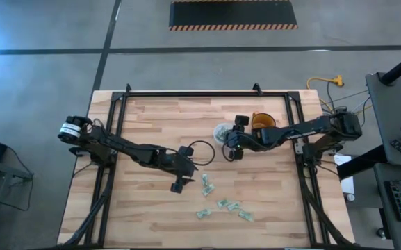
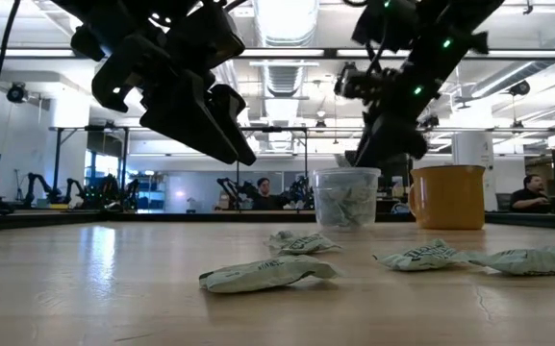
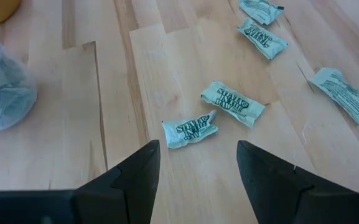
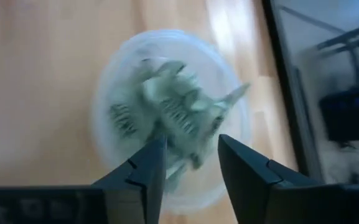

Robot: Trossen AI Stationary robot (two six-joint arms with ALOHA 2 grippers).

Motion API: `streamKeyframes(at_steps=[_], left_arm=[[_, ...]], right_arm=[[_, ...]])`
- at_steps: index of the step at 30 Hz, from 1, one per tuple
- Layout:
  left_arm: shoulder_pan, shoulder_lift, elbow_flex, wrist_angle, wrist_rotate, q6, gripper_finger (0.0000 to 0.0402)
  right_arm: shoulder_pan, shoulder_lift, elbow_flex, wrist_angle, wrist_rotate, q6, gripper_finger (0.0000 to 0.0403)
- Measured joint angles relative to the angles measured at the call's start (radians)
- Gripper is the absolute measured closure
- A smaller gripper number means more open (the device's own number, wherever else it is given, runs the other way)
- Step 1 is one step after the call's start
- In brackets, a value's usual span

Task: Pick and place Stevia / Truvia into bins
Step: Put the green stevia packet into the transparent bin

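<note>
Above wooden table (image 1: pixel 151 215), right gripper (image 4: pixel 190 163) gapes over sachet-filled cup (image 4: pixel 104 112).

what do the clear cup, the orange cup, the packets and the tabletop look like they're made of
Clear cup: thin translucent plastic, probably; the packets inside show through its wall.
Orange cup: opaque and slightly glossy, likely plastic, though the look leaves it open.
Packets: matte printed paper, creased and crimped at the ends.
Tabletop: light wood in joined strips with visible seams, like butcher block, satin finish.
</note>
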Motion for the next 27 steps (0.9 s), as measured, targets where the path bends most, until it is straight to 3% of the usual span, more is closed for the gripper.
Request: streamKeyframes(at_steps=[5, 15, 27], left_arm=[[0.000, 0.005, 0.000, 0.001, 0.000, 0.000, 0.0205], [0.000, 0.088, -0.001, 0.102, 0.001, 0.043, 0.0205], [0.001, 0.232, 0.037, 0.226, 0.005, 0.134, 0.0205]], right_arm=[[0.031, -0.094, 0.000, -0.061, -0.080, 0.046, 0.0255], [0.173, -0.305, -0.004, -0.098, -0.107, 0.137, 0.0254], [0.382, -0.363, -0.008, -0.129, -0.107, 0.156, 0.0270]])
